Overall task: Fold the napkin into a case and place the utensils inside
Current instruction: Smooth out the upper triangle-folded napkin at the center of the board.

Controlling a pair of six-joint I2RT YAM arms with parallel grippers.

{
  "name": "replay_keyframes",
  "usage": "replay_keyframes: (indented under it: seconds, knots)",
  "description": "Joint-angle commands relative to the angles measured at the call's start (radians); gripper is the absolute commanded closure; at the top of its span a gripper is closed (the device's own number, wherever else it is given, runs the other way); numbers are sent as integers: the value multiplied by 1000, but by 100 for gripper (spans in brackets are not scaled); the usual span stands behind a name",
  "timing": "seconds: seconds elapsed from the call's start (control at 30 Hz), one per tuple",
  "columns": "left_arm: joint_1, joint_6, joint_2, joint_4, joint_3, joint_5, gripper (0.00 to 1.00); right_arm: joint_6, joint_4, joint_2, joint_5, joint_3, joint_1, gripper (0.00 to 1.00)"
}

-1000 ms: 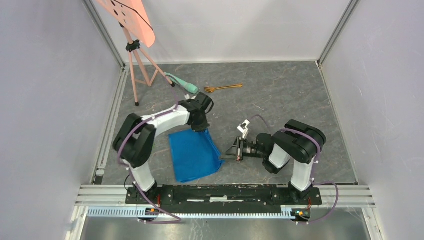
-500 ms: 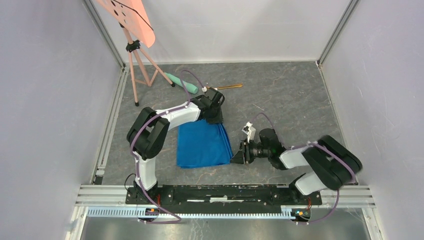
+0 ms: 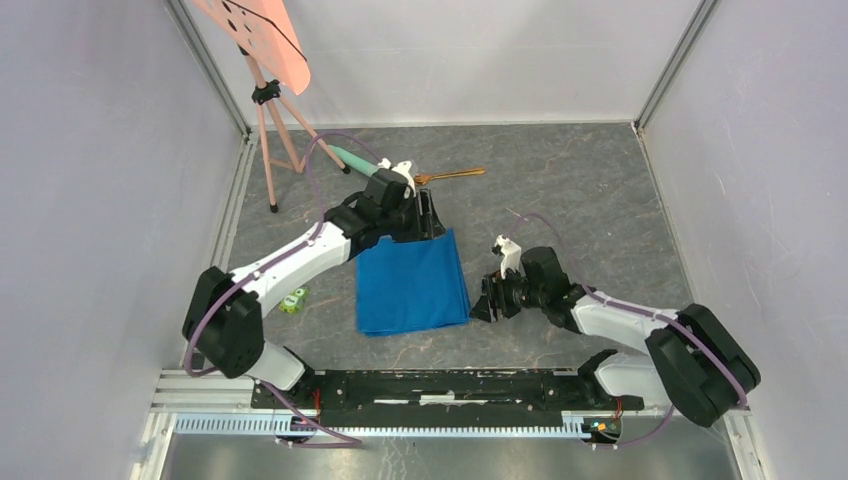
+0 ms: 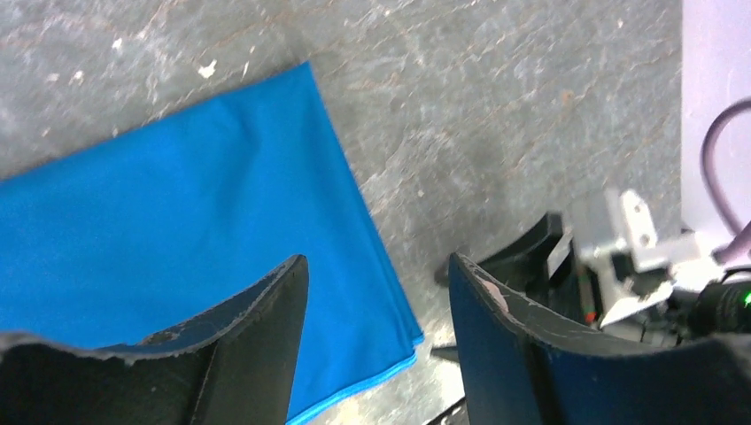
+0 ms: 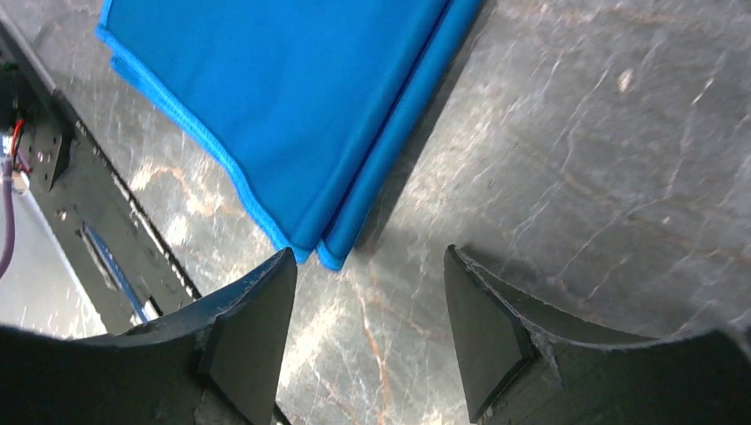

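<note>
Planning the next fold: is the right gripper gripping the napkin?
No, the right gripper stands open over bare table, with the napkin lying free, its corner just ahead of it.

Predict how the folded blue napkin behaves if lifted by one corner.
Likely floppy: the napkin lies flat as thin cloth, so it should drape. Its stacked layers look unfastened, so the fold would probably open. Pushed, it may bunch rather than slide on the matte table.
</note>
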Motion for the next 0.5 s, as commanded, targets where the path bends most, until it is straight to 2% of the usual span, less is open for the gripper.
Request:
replay_keyframes:
  seconds: [0.0,0.1,0.23,0.37,0.47]
  knots:
    - [14,55,-81,-24,-119,17,33,11,-17,77,78,115,12,32]
    - [36,29,-128,7,-215,21,33,23,-19,134,134,174,75,32]
    - [78,-21,-198,79,-314,79,33,15,-127,182,328,244,190,32]
    - [93,-4,-240,50,-325,62,32,15,-252,190,522,275,289,32]
    - [99,-2,-255,45,-330,62,32,18,-278,193,559,274,328,32]
